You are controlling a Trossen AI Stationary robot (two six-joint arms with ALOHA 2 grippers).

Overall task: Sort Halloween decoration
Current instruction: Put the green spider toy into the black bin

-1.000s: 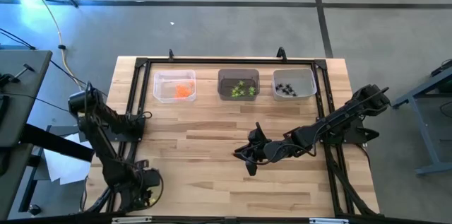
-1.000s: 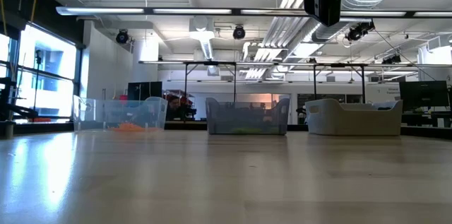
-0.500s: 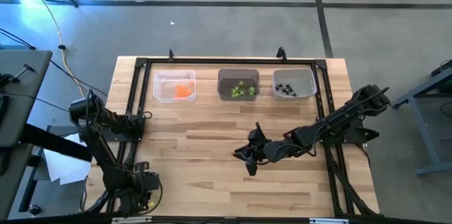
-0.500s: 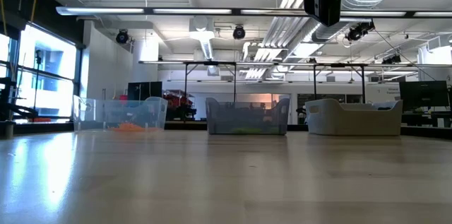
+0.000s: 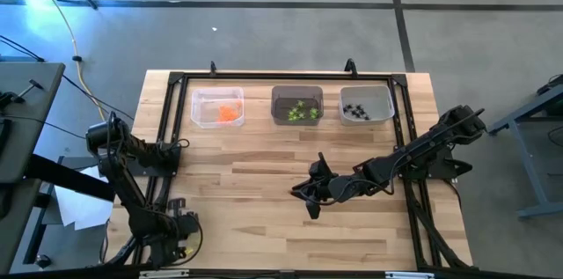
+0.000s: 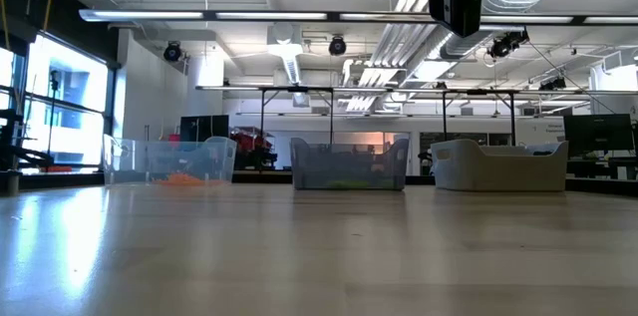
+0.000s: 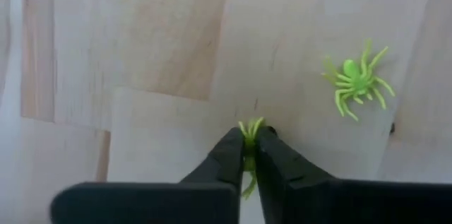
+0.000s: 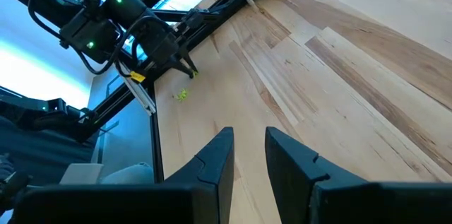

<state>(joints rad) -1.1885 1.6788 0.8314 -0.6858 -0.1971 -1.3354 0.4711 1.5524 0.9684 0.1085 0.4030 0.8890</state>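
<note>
While the right arm waits over the middle of the surface, the left gripper point(image 7: 248, 139) works at the near left corner, its fingers point(image 7: 226, 155) clamped on a lime-green spider point(image 7: 248, 131) whose legs poke out past the tips. They pinch it low against the wood, probably because so slight a trinket gives little to grip anywhere else. A second lime-green spider point(image 7: 357, 79) lies flat on the surface just beyond the fingers and off to one side, apart from them and untouched; it looks like the next one to collect.

Seen from the right wrist, the right gripper point(image 8: 248, 150) hangs above bare boards with its fingers standing apart and nothing between them. Far ahead of them the left arm stoops over the corner, and a small green speck lies on the wood beside it.

Across the far edge stand three small bins in a row. The clear bin point(image 5: 217, 106) holds orange pieces point(image 5: 229, 113), the grey middle bin point(image 5: 296, 105) holds green pieces point(image 5: 301, 111), and the pale bin point(image 5: 367, 104) holds black spiders point(image 5: 354, 111). By colour, the pinched spider belongs in the middle bin, well away from the fingers.

The surface point(image 5: 264, 182) is pale butcher-block wood framed by black rails. Beyond it lies a large workshop with exposed ducts, strip lights, other benches and bright windows at one side.
</note>
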